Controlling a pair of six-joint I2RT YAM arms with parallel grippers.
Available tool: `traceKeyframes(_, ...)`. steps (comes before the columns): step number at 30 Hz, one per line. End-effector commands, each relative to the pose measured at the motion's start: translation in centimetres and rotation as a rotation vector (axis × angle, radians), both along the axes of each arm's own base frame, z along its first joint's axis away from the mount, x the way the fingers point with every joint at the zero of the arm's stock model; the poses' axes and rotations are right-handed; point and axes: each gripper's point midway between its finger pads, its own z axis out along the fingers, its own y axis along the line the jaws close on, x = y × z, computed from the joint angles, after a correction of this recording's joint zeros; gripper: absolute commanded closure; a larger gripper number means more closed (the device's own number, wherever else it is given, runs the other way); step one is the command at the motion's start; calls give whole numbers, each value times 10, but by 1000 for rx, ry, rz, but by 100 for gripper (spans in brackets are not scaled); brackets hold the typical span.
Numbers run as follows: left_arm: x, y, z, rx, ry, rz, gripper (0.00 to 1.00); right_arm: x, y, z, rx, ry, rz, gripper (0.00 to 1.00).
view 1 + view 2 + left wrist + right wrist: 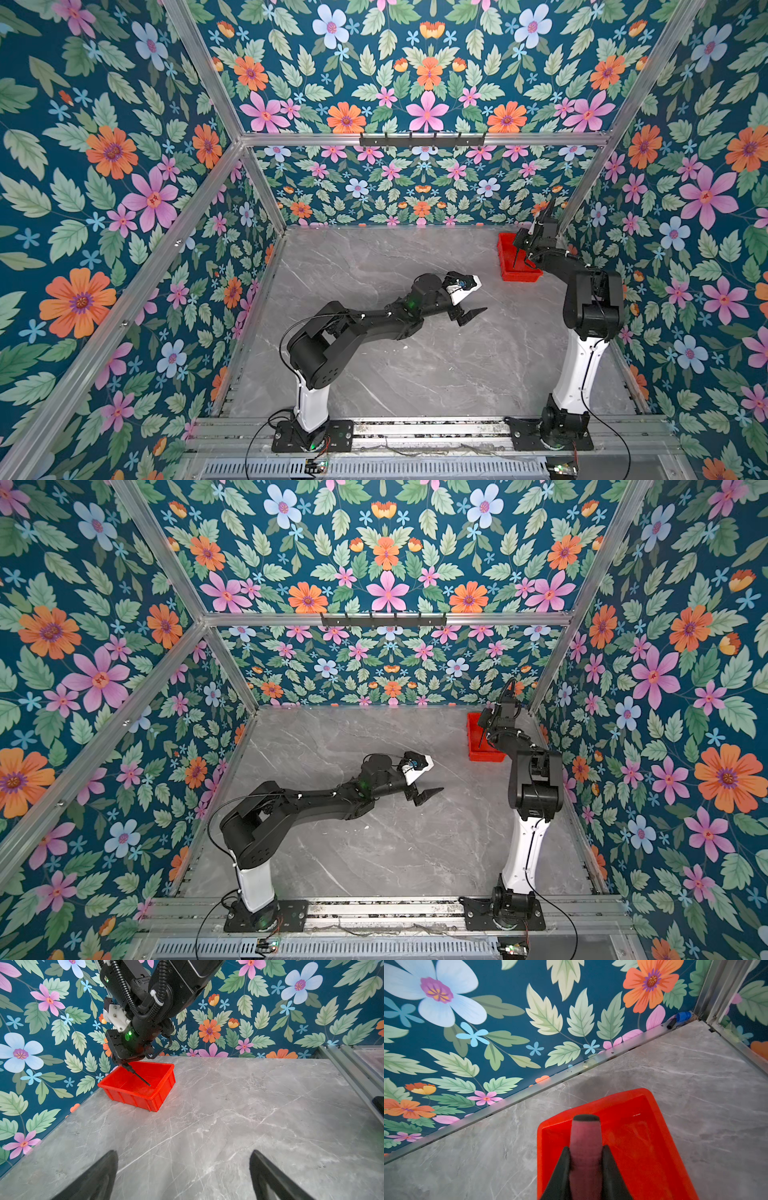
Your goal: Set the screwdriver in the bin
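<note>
Screwdriver (584, 1132) sits pinched in my right gripper (585, 1148), the two dark fingers pressed against either side of its red handle, with the black collar end pointing away from my wrist camera. From my left wrist view the thin dark shaft (140, 1078) slants down out of that gripper into the open top of the bin (145, 1101), its tip low inside the red walls; whether the tip touches the bin floor I cannot tell. In both top views the bin (519, 275) (484, 755) stands on the grey marble table (415, 374) in the far right corner, close to the floral back wall (415, 187), and my right arm bends over it so that the wrist hides part of the rim. My left gripper (184, 1152) hangs over the bare middle of the table, well apart from the bin, its two black fingers spread wide with nothing between them
</note>
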Motion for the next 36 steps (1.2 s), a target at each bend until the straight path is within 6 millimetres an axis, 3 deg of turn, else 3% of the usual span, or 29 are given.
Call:
traceKeyframes(1, 1, -1, 13, -38, -25, 3, 0, -3, -4, -13, -23, 31, -16, 100)
traceKeyframes(5, 1, 0, 14, -40, -25, 4, 0, -6, -5, -26, -34, 61, -18, 87)
traceKeyframes(8, 0, 2, 15, -44, -22, 8, 0, -8, -3, -25, -31, 61, -9, 76)
traceKeyframes(14, 5, 12, 18, -56, -10, 48, 0, -19, 0, 4, -57, 9, 20, 58)
traceKeyframes(21, 28, 55, 25, -97, 9, 171, 0, -50, 10, 45, -80, -81, 64, 37)
traceKeyframes(25, 41, 90, 31, -103, 2, 248, 0, -74, 18, 67, -69, -147, 93, 24)
traceKeyframes(28, 55, 127, 36, -105, -14, 340, 0, -97, 24, 78, -70, -186, 111, 16)
traceKeyframes(29, 59, 142, 37, -103, -23, 373, 0, -107, 27, 89, -78, -211, 123, 12)
traceKeyframes(32, 69, 187, 37, -80, -42, 472, 0, -134, 33, 94, -111, -227, 153, 2)
traceKeyframes(36, 75, 251, 35, -57, -71, 622, 0, -173, 31, 91, -197, -234, 152, 1)
